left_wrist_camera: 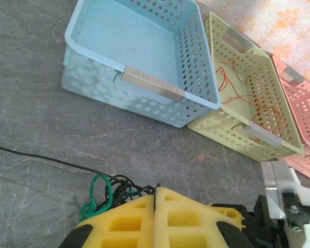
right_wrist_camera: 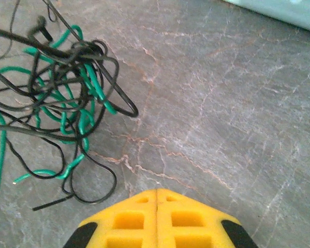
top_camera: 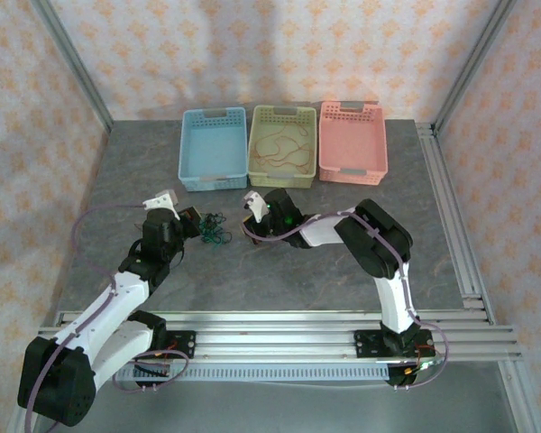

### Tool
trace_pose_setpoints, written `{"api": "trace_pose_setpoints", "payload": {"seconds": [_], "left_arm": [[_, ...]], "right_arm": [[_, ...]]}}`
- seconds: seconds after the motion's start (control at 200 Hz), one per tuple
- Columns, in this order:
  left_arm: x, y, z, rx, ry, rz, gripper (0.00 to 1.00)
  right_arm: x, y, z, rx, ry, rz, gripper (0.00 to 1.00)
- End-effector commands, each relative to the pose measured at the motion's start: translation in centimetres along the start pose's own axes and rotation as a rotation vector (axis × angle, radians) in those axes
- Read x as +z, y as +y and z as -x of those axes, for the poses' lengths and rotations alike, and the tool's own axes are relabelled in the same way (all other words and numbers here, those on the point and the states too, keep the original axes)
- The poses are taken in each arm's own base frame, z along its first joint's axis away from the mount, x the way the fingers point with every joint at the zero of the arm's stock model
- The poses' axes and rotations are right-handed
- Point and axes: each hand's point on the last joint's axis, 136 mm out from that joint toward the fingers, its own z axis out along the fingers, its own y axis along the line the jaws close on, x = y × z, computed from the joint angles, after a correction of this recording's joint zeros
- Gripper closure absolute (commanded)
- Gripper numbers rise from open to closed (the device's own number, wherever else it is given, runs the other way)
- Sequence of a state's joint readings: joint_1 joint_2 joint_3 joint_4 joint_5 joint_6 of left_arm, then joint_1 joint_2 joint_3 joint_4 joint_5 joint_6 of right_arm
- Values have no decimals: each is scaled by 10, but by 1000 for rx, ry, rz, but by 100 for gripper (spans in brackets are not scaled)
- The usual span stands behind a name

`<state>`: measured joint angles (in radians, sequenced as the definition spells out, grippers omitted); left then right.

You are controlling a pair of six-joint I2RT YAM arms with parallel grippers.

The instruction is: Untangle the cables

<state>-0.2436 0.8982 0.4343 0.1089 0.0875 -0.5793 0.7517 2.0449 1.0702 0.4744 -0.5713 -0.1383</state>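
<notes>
A tangle of black and dark green cables (top_camera: 216,228) lies on the grey table between my two grippers. My left gripper (left_wrist_camera: 156,188) is shut, and a black strand of the tangle (left_wrist_camera: 106,190) runs into the seam at its tips. Another black strand (left_wrist_camera: 36,156) trails off to the left across the table. My right gripper (right_wrist_camera: 156,191) is shut with nothing between its pads. The tangle (right_wrist_camera: 67,88) lies ahead of it and to its left, apart from the fingers. An orange-red cable (top_camera: 284,149) lies loose inside the yellow-green basket (top_camera: 282,113).
Three baskets stand in a row at the back: a blue one (top_camera: 214,182), the yellow-green one (left_wrist_camera: 232,135) and a pink one (top_camera: 353,171). Aluminium rails (top_camera: 451,225) run along the table's right side and near edge. Bare table surface (right_wrist_camera: 227,103) lies ahead of the right gripper.
</notes>
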Motion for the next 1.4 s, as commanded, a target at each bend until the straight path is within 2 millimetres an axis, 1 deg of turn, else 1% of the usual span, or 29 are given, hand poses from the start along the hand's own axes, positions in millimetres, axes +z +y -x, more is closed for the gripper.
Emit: {"api": "trace_pose_setpoints", "payload": {"seconds": [0.0,0.04,0.09,0.27,0.45,0.596,0.671,0.766,0.976,1.036,1.166,1.271,1.396], "left_arm": [[-2,2,1,-7,-12,17,100],[-2,2,1,-7,-12,13,100],[-2,1,1,-6,-10,10,100],[-2,0,1,-5,-10,3,100],[-2,-2,1,-3,-9,-10,100],[-3,-8,-1,3,-3,-47,100],[-3,-12,-1,4,-1,-68,100],[-2,-14,-2,6,6,-81,100],[0,-19,-4,10,24,-102,100],[1,-19,-5,9,27,-103,100],[1,-20,-5,11,29,-108,100],[2,-21,-5,12,33,-110,100],[2,-21,-5,11,34,-112,100]], "right_arm": [[-4,16,25,-20,-88,66,71],[-1,22,25,-24,-84,88,64],[3,28,24,-34,-75,112,59],[16,50,20,-72,-53,195,55],[26,52,17,-73,-29,207,53],[34,55,14,-108,-21,206,51],[35,55,14,-124,-17,197,51],[32,54,18,-145,-42,183,50],[31,55,20,-214,-87,176,51],[31,53,24,-205,-103,161,52],[31,56,25,-209,-110,176,53],[33,58,22,-218,-102,187,57],[34,60,21,-226,-92,196,66]]}}
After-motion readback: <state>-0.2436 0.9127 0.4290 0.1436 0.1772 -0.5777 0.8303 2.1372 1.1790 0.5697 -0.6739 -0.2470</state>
